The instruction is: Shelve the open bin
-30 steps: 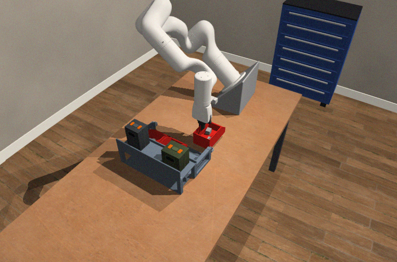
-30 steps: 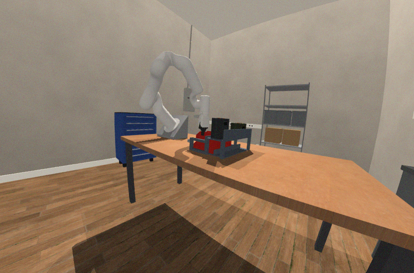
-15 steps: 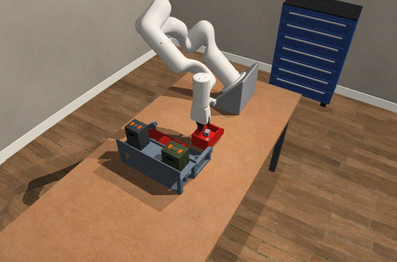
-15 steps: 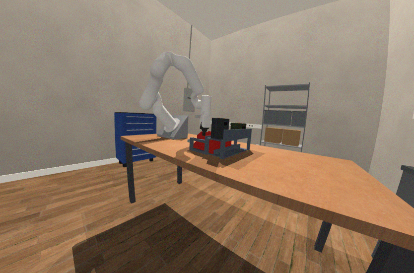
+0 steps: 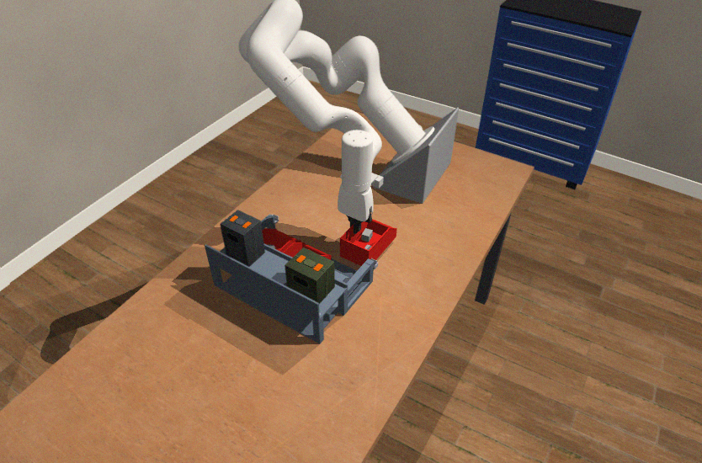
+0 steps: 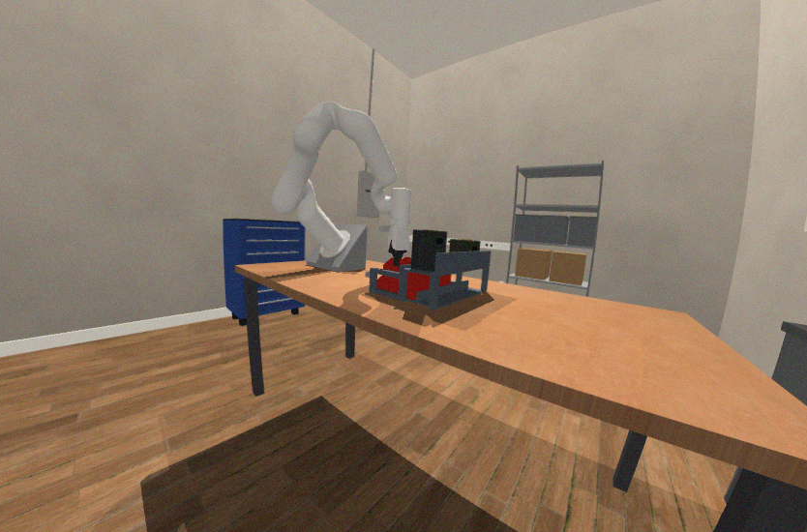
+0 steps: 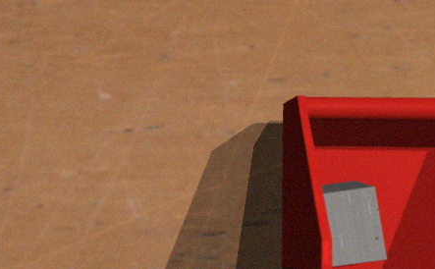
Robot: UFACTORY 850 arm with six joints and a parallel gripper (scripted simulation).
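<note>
My gripper (image 5: 356, 226) (image 6: 398, 258) is shut on the wall of the open red bin (image 5: 381, 247) (image 7: 381, 162). The bin stays beside the shelf (image 5: 264, 291) (image 6: 463, 259), on the arm's side. A grey block (image 5: 366, 234) (image 7: 353, 226) lies in the bin, with a smaller grey part (image 5: 368, 247) near it. The fingers are out of the wrist view. How far the bin's base is above the table is hard to tell. Other red bins (image 5: 306, 250) (image 6: 418, 285) stand in the shelf, partly under its upper board. The gap is not clearly visible.
A tall dark case (image 5: 241, 239) (image 6: 428, 250) and a lower olive case (image 5: 310, 274) (image 6: 463, 245) stand on the shelf's upper board. The shelf's end frame (image 5: 357, 289) is close to the held bin. The arm's grey base (image 5: 417, 169) (image 6: 352, 248) is behind on the table (image 5: 215, 376).
</note>
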